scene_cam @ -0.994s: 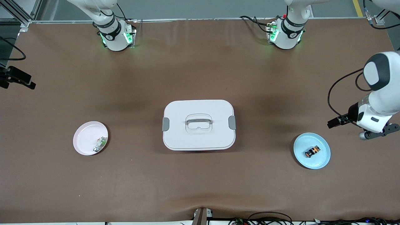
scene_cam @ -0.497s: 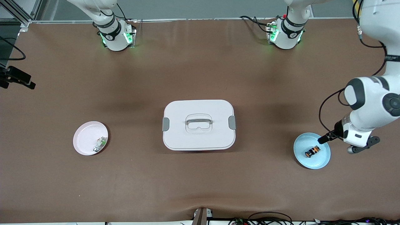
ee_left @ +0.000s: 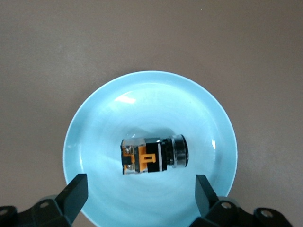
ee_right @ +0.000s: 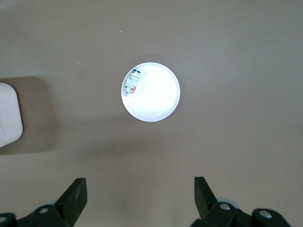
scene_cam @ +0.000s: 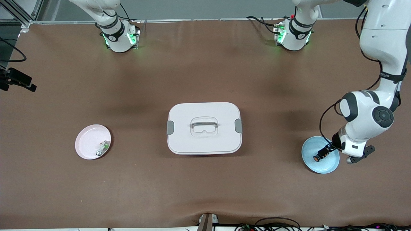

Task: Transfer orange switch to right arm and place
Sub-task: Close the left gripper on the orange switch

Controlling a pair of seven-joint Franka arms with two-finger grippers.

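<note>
Now left hand (ee_left: 140, 194) hangs over the blue plate (scene_cam: 327, 166), fingers spread wide, holding nothing. In the left wrist view both fingertips (ee_left: 75, 191) show with a broad gap between them, and the orange switch (ee_left: 154, 156) lies in that gap's line, not touching either finger. Switch lies on its side near the plate's middle, black body, orange bands, round cap end pointing toward one finger. In the front view the left hand (scene_cam: 330, 148) covers part of the switch (scene_cam: 318, 157); only the orange cap end pokes out from under it. Left arm comes down from its base at the top and bends over the plate at its end of the tabletop (scene_cam: 205, 192). How high the fingers are above the plate, can't tell.

Right hand (ee_right: 140, 194) also wide, holding nothing, seen in its own wrist view and at the left edge of the front view; it is up in the air over bare tabletop near the pink plate (ee_right: 161, 101). Right arm waits. Pink plate (scene_cam: 86, 142) sits at the right arm's end of the tabletop, with a small white-and-green part (scene_cam: 102, 148) on it by the rim.

White lidded box (scene_cam: 204, 128) sits mid-tabletop between the two plates, well apart from both, grey latches at each short end, handle on the lid. Switch is on the blue plate, not lifted.
</note>
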